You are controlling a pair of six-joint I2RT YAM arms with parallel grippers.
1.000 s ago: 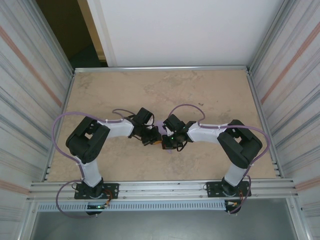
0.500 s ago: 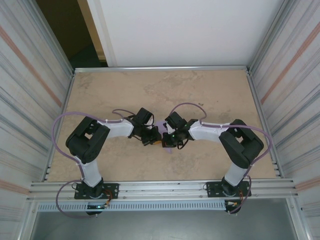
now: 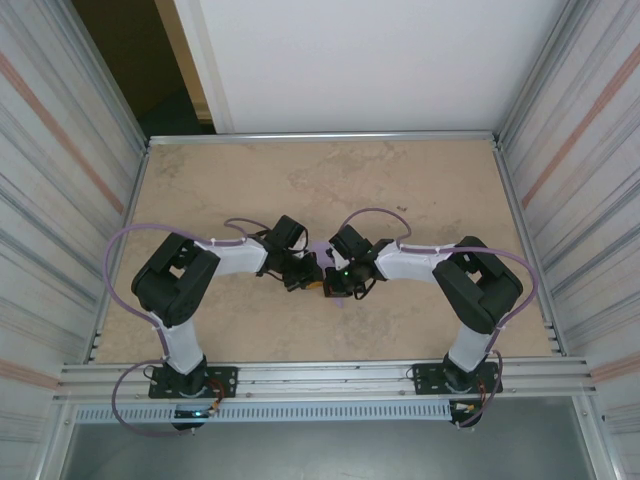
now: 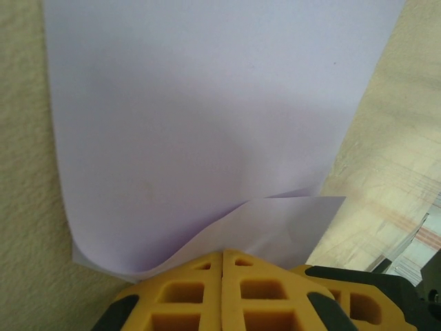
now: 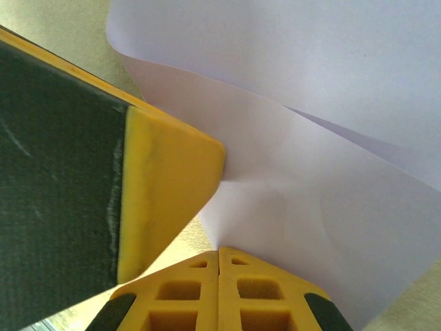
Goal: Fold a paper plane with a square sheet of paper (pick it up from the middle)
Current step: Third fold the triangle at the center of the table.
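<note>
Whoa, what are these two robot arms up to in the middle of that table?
They are working together on a sheet of lavender paper, which is meant to be folded into a plane. The left gripper and the right gripper meet over the middle of the table, each pinched shut on the paper. Between them the sheet bows and curls rather than lying flat. No pointed dart shape shows yet, so the folding is not finished.

Soft, even light — gentle shading across the square sheet of paper (image 4: 207, 124), close-ups slightly blurred.
</note>
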